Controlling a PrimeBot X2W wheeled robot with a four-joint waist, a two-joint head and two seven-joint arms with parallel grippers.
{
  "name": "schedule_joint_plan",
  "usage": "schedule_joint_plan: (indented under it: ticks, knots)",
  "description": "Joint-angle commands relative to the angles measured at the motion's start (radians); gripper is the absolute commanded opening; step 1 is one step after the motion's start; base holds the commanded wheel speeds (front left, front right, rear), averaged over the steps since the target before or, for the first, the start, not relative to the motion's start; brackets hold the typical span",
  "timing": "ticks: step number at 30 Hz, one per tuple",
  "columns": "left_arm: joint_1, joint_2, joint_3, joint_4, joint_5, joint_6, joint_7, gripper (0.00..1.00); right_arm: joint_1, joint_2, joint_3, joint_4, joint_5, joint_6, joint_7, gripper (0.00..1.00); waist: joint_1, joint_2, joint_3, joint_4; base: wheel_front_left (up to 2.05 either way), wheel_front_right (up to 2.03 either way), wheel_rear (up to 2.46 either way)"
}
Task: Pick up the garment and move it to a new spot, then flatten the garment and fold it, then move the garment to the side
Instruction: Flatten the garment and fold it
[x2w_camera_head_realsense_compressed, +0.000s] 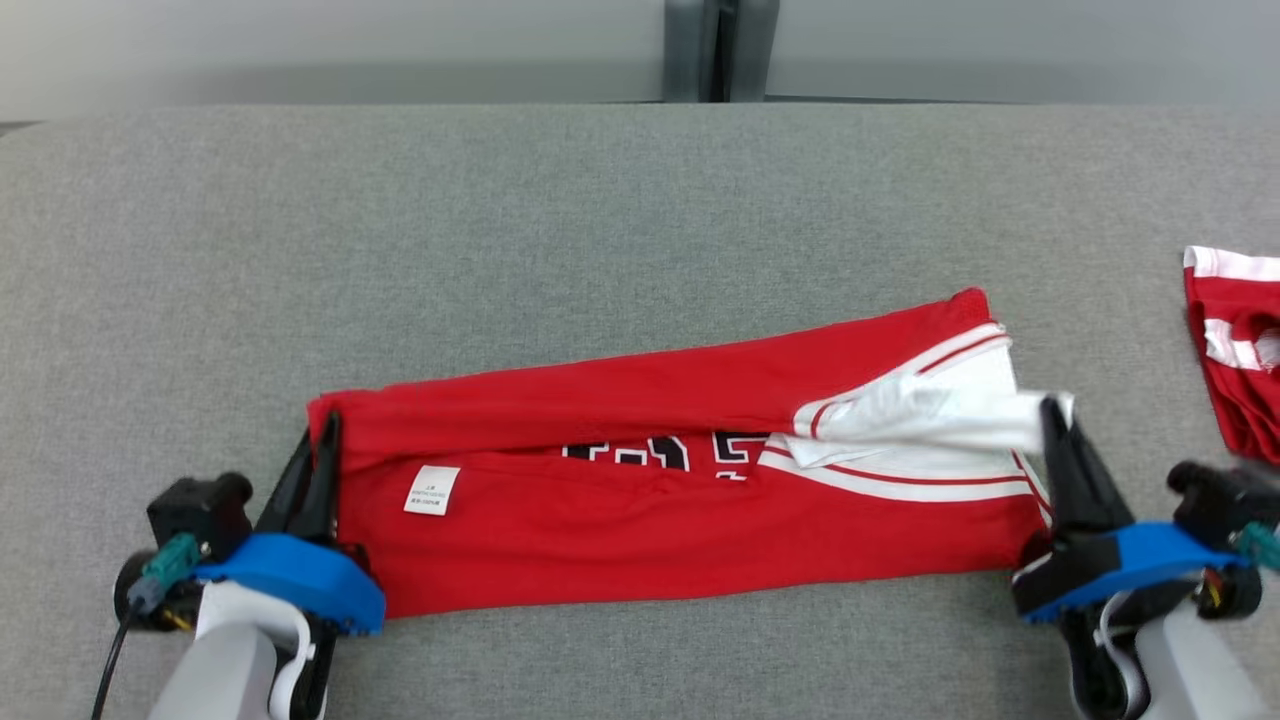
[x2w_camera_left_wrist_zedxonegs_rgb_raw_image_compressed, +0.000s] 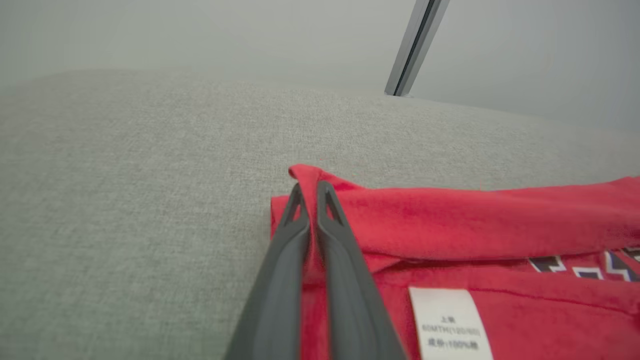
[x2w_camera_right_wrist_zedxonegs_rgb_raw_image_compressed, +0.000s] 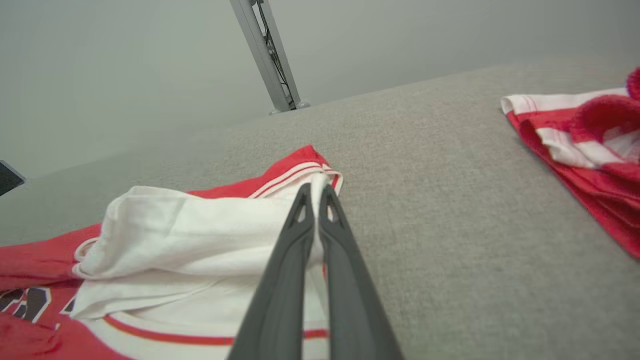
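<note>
Nearest, at the bottom corners of the head view: pale left forearm (x2w_camera_head_realsense_compressed: 225, 670) and right forearm (x2w_camera_head_realsense_compressed: 1190, 660), set wide apart, one at each end of the cloth. Just beyond, left gripper (x2w_camera_head_realsense_compressed: 322, 435), fingers pressed together on a pinch of red fabric at the left end of the garment (x2w_camera_head_realsense_compressed: 650, 540); in the left wrist view, a small red ridge squeezed up between the two dark tips. Opposite, right gripper (x2w_camera_head_realsense_compressed: 1052, 410), likewise clamped tight, here on the edge of the white panel (x2w_camera_head_realsense_compressed: 930, 415) with red piping at the right end. Likely reason for gripping both ends at once: to carry one long flap across in a single fold, without sag or skew in the middle.

Between the two grips, garment lying on the grey table (x2w_camera_head_realsense_compressed: 600, 220), toward its near side and roughly central. Long axis running left to right, slightly tilted, right end farther away than left. Along the far side, a red band lapped over toward the near side, half covering the dark lettering (x2w_camera_head_realsense_compressed: 660, 455). White label (x2w_camera_head_realsense_compressed: 432, 490) face up near the left end. Folding stage by the look of it: lengthwise fold partly made, move to the side not yet done.

Farther off, at the right edge, second red-and-white garment (x2w_camera_head_realsense_compressed: 1235, 350), well apart from the first. Beyond the table's far edge, grey post (x2w_camera_head_realsense_compressed: 720, 50) against a pale wall.
</note>
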Motion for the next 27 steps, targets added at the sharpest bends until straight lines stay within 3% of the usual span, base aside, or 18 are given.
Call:
schedule_joint_plan:
  ticks: [1, 2, 3, 4, 7, 12, 19, 27]
  knots:
    - [0.019, 0.001, 0.011, 0.009, 0.004, -0.001, -0.004, 0.00, 0.025, 0.004, 0.005, 0.012, 0.009, 0.000, -0.004, 0.00, 0.0003, 0.0000, -0.011, -0.007, 0.00, 0.00, 0.00]
    - [0.032, -0.004, 0.025, 0.023, 0.003, -0.001, -0.004, 0.24, 0.035, 0.009, 0.003, 0.022, 0.013, 0.000, -0.004, 0.00, 0.0003, 0.0000, -0.014, -0.008, 0.00, 0.00, 0.00]
    - [0.040, -0.009, 0.035, 0.029, 0.008, -0.001, -0.004, 0.66, 0.038, 0.014, -0.002, 0.033, 0.012, 0.000, -0.004, 0.34, 0.0003, 0.0000, -0.018, -0.008, 0.00, 0.00, 0.00]
    - [0.047, -0.014, 0.048, 0.035, 0.015, -0.001, -0.004, 1.00, 0.038, 0.019, -0.003, 0.038, 0.008, 0.000, -0.004, 1.00, 0.0003, 0.0000, -0.021, -0.009, 0.00, 0.00, 0.00]
    - [0.076, -0.035, 0.128, 0.019, 0.055, 0.026, -0.004, 1.00, 0.030, 0.020, -0.014, 0.034, -0.028, 0.000, -0.004, 1.00, 0.0003, 0.0000, -0.031, -0.010, 0.00, 0.00, 0.00]
    - [0.144, -0.093, 0.224, -0.121, 0.184, 0.064, -0.004, 1.00, 0.011, 0.032, -0.055, 0.002, -0.128, 0.000, -0.004, 1.00, 0.0003, 0.0000, -0.052, -0.003, 0.00, 0.00, 0.00]
    - [0.226, -0.177, 0.272, -0.194, 0.264, 0.041, -0.004, 1.00, 0.056, 0.081, -0.107, 0.019, -0.232, 0.000, -0.003, 1.00, 0.0003, 0.0000, -0.103, 0.016, 0.00, 0.00, 0.00]
    - [0.276, -0.197, 0.229, -0.174, 0.263, 0.018, -0.004, 1.00, 0.071, 0.107, -0.108, 0.080, -0.268, 0.000, -0.003, 1.00, 0.0003, 0.0000, -0.125, 0.027, 0.00, 0.00, 0.00]
